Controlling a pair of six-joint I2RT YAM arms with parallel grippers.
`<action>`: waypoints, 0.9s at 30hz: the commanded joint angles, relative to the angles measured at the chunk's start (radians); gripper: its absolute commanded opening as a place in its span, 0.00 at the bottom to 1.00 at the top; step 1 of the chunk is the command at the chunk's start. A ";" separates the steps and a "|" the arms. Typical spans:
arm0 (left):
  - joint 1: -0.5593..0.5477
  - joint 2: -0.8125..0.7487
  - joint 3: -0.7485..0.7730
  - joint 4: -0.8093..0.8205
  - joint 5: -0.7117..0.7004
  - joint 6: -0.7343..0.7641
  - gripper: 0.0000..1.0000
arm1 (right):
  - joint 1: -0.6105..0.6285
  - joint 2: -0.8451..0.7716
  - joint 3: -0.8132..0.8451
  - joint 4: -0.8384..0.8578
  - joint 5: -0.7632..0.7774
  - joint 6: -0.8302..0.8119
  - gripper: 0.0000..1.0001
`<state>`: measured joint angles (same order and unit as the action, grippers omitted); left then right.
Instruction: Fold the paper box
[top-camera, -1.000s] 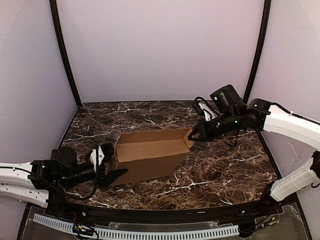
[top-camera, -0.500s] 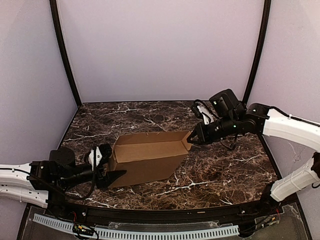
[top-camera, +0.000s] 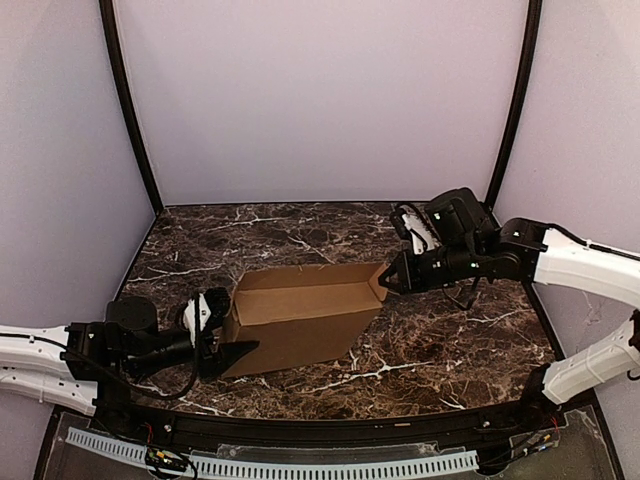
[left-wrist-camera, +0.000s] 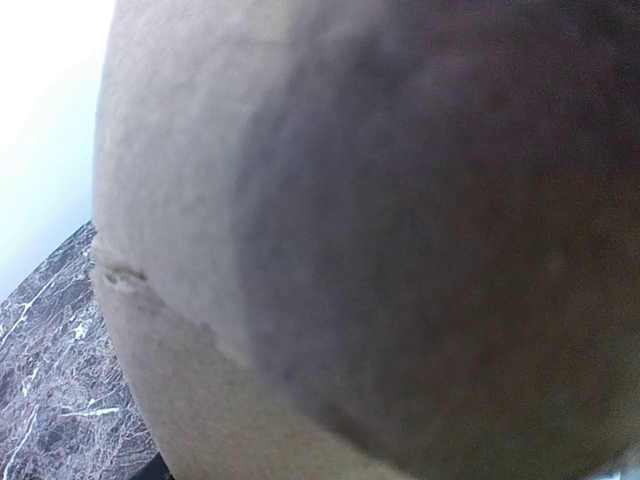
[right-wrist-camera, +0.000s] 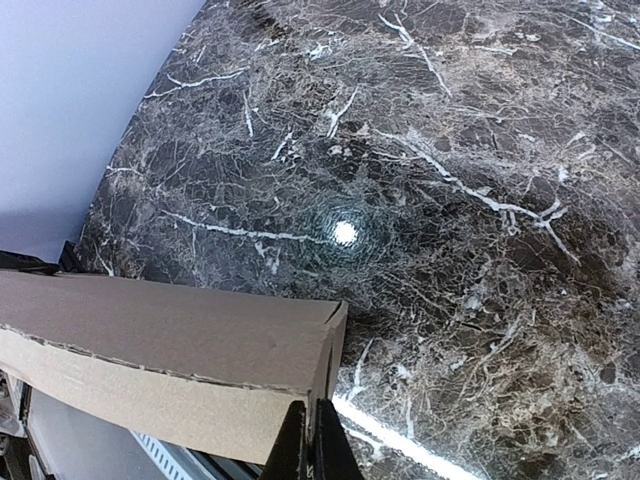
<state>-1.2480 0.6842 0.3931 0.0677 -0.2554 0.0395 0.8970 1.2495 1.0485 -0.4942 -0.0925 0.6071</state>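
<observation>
Lowered slightly, the right gripper (top-camera: 387, 281), pinched closed, holds an edge of the paper box (top-camera: 300, 312) ahead; the left gripper (top-camera: 230, 328), half-spread, straddles cardboard that fills its camera.

**A robot test booth in a lab**

Plain pale lilac walls (top-camera: 320, 100) close in the back and both sides. Black curved poles (top-camera: 128, 110) run up the corners, as in a photo tent. The counter (top-camera: 450, 340) is a dark slab with a white-veined marble pattern. Two white-and-black robot arms, the left arm (top-camera: 40, 360) and the right arm (top-camera: 585, 255), reach in from its near corners. A white slotted strip (top-camera: 300, 462) runs along the front rail, with wiring beside it.
</observation>
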 joint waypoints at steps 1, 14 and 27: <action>-0.006 0.036 0.014 0.071 0.092 -0.015 0.01 | 0.028 -0.015 0.024 0.062 -0.008 -0.006 0.00; -0.007 0.074 0.015 0.040 0.090 0.020 0.01 | 0.013 -0.021 0.112 -0.035 0.018 -0.058 0.00; -0.007 0.050 -0.008 0.030 0.085 0.032 0.01 | -0.058 -0.022 0.131 -0.042 -0.065 -0.027 0.00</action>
<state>-1.2480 0.7345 0.3935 0.1413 -0.2428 0.0460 0.8577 1.2476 1.1297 -0.6128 -0.1089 0.5636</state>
